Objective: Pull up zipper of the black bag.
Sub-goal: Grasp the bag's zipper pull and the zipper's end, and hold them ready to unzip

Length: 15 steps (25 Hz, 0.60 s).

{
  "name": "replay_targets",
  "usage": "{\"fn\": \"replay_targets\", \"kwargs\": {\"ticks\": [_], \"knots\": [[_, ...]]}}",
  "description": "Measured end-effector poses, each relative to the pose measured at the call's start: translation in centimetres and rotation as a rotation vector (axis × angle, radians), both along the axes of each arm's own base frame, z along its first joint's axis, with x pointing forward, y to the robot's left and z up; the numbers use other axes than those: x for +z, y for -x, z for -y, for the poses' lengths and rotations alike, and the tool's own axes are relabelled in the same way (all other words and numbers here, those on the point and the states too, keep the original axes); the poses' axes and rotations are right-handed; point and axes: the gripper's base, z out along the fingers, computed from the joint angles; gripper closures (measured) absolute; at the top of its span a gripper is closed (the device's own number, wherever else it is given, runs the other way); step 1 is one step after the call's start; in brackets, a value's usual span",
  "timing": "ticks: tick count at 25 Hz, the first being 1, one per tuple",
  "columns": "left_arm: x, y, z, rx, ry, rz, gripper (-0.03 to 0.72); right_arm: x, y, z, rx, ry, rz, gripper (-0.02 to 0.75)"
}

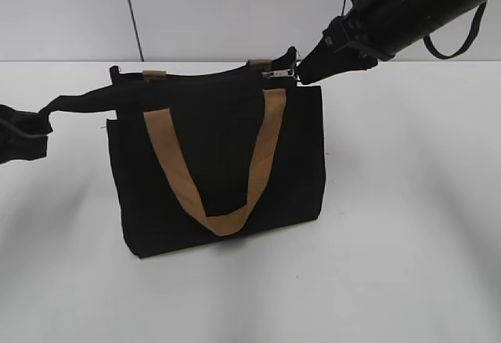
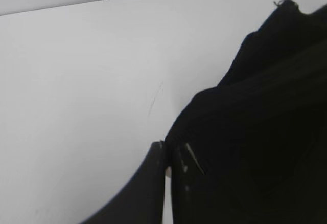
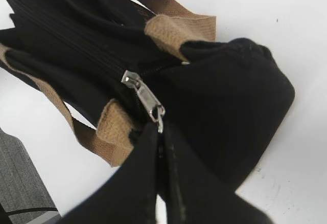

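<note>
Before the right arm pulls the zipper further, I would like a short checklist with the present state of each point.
1. Right pincer shut on the zipper pull: ok, its tip sits between the closed fingers.
2. Left pincer holds the black bag at its left end: ok, the fabric there is stretched taut toward it.
3. Bag stands upright on the table: ok.
4. Tan strap lies off the zip line: ok, it hangs down the front.
5. Zip teeth behind the slider meshed: cannot tell, too dark.
</note>
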Motion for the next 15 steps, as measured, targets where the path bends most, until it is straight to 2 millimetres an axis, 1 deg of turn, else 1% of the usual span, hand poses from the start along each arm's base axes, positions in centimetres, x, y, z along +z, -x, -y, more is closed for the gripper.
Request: {"fn": "replay_targets", "kwargs": {"ticks": [2, 3, 5, 7, 8, 9, 10, 12, 14, 15], "knots": [[0.0, 0.0, 0.0, 0.023, 0.027, -0.006, 0.694, 0.0, 0.1, 0.0, -0.005, -0.007, -0.016, 0.727], [0.0, 0.0, -0.1, 0.036, 0.04, -0.012, 0.694, 0.0, 0.1, 0.0, -0.011, -0.01, -0.025, 0.707], [-0.1, 0.0, -0.2, 0.073, 0.072, -0.03, 0.692, 0.0, 0.2, 0.0, -0.014, -0.013, -0.038, 0.617], [-0.2, 0.1, -0.2, 0.097, 0.092, -0.051, 0.664, 0.2, 0.4, 0.0, -0.011, -0.015, -0.048, 0.506], [-0.3, 0.2, 0.0, 0.098, 0.095, -0.064, 0.629, 0.4, 0.5, 0.0, -0.007, -0.014, -0.05, 0.454], [-0.4, 0.3, 0.3, 0.092, 0.093, -0.078, 0.578, 0.7, 0.7, 0.1, -0.008, -0.013, -0.05, 0.418], [-0.5, 0.5, 0.6, 0.085, 0.092, -0.092, 0.529, 1.1, 1.0, 0.2, -0.01, -0.01, -0.047, 0.4], [-0.6, 0.9, 1.5, 0.073, 0.106, -0.127, 0.412, 1.8, 1.4, 0.4, -0.007, 0.006, -0.041, 0.377], [-0.7, 1.2, 2.1, 0.088, 0.13, -0.174, 0.347, 2.6, 2.1, 0.6, 0.0, 0.019, -0.041, 0.37], [-0.6, 1.2, 2.4, 0.104, 0.145, -0.204, 0.33, 2.8, 2.4, 0.6, 0.005, 0.026, -0.046, 0.367]]}}
